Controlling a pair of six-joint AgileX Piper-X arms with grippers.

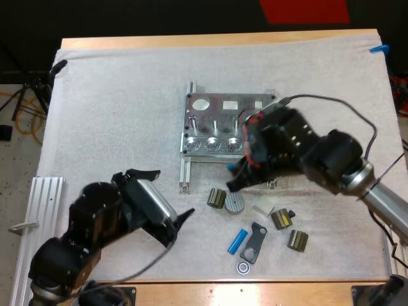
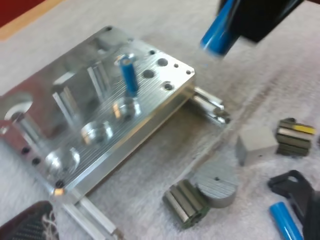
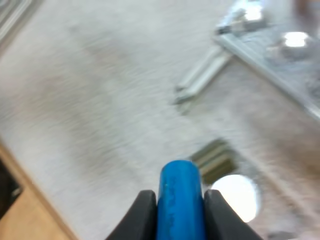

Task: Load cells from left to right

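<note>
At fixture's (image 1: 220,121) 5 o'clock, cell (image 3: 179,195) is clamped in right end effector (image 3: 180,220); left end effector (image 1: 172,193) is spread apart at 8 o'clock; disc (image 1: 234,203), spare cell (image 1: 238,241) lie at 6 o'clock.

On the mat (image 1: 115,115) covering the surface (image 1: 191,41), the metal plate (image 1: 220,121) lies a little behind the middle. One cylinder (image 2: 127,75) stands upright in a socket along its near edge. Just in front of that edge the right hand (image 3: 180,205) grips a second cylinder (image 3: 179,175). Nearer still lie a block (image 1: 217,197) touching a disc (image 1: 234,203), then a third cylinder (image 1: 239,241) beside a flat bracket (image 1: 255,242), with a second block (image 1: 282,218) and a third block (image 1: 297,240) to their right. The left hand (image 1: 164,194) hangs left of them.
</note>
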